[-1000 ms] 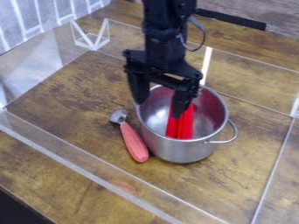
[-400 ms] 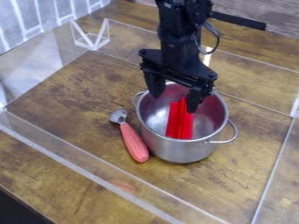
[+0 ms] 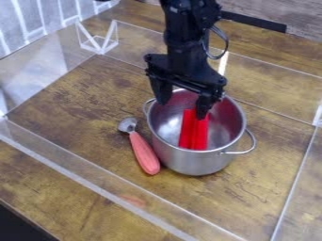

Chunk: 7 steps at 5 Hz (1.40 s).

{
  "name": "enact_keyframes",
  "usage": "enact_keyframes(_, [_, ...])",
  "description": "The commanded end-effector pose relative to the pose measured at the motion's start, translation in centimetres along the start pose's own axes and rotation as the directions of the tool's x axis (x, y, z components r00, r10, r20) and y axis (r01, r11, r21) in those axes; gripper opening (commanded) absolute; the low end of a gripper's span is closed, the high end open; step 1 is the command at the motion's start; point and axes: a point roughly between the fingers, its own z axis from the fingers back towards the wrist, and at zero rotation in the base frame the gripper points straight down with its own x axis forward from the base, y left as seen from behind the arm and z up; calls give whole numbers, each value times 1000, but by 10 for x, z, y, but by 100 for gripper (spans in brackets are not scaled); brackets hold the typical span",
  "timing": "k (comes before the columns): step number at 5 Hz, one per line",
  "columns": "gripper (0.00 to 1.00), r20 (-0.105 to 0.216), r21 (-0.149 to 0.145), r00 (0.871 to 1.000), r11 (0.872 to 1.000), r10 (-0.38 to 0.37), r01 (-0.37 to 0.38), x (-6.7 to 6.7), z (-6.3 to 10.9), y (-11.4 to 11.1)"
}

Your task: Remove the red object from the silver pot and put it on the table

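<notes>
Table (image 3: 75, 113): dark brown wood grain, and there's clear acrylic walling along the edges, catching a bit of glare on the left.
Arm: black, coming down from the top of the view, pointing steeply downward right over the pot.
Pot (image 3: 174, 155): round, shiny steel, the biggest item out here; two small side handles show, one on the right and one at the left rim, and the inner wall is glowing with a red reflection.
Gripper (image 3: 184, 104): jaws spread wide apart, nothing between them; the dark fingertips hang at the pot's mouth, one by the left rim, one over the red piece.
Red piece (image 3: 193, 130): here's the one to watch, bright red, long and blocky, standing tilted inside the pot, lower end down on the pot floor, upper end leaning toward the back rim beneath the gripper. Whether a finger touches it, can't tell from this angle.
Spoon (image 3: 142, 146): lying on the table just beside the pot's left side, salmon handle toward the camera, metal bowl at the far end.
</notes>
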Motion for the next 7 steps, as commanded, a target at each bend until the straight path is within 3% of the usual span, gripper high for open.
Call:
enact_keyframes(1, [100, 49, 5, 999, 1000, 23, -23, 10, 7, 9])
enact_keyframes(4, [100, 85, 20, 996, 999, 36, -38, 8, 12, -3])
enact_keyframes(7, [100, 144, 4, 987, 998, 67, -69, 18, 22, -5])
